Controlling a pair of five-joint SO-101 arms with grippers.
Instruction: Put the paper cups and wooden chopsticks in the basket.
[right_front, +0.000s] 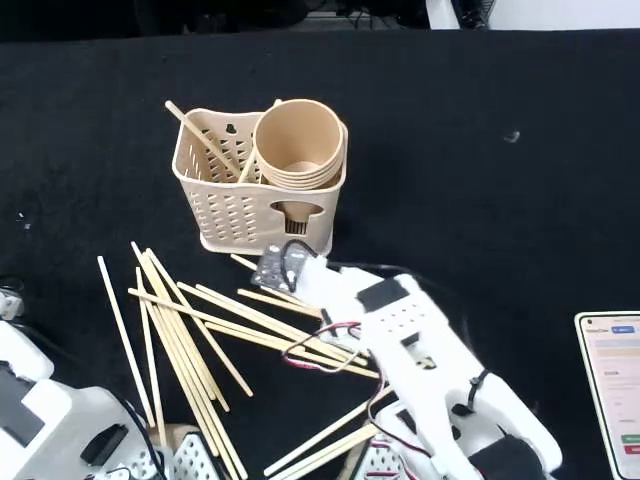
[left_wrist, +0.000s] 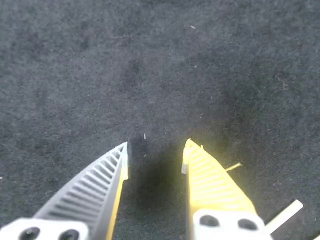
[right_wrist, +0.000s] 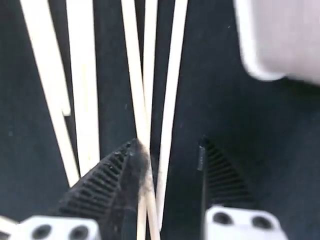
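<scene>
Two white robot arms stand at a table (right_front: 480, 180) covered in black cloth. A beige perforated basket (right_front: 235, 215) sits toward the far side. A stack of paper cups (right_front: 300, 145) stands upright in the basket's right-hand compartment, mouths up. A few wooden chopsticks (right_front: 205, 137) lean in the left compartment, their upper ends tilted up and out past the rim.

Most of the chopsticks (right_front: 182, 345) lie flat on the cloth in front of the basket, in a loose fan. One bundle has its long axis running from the far left toward the near right. Others cross it at a shallower angle and pass under the right arm (right_front: 420, 350).

The right gripper (right_front: 283, 265) hangs just in front of the basket over the far end of that spread. In its wrist view the right gripper (right_wrist: 167, 147) has its black jaws apart and clamps nothing. Pale sticks (right_wrist: 82, 75) run lengthwise beneath and between the fingers.

The left arm (right_front: 60, 430) sits at the near left corner. The left gripper (left_wrist: 156, 145) is also partly open, one grey finger and one yellow, over bare cloth. A single stick end (left_wrist: 285, 215) shows beside the yellow finger. A phone (right_front: 612, 385) lies at the table's right edge.
</scene>
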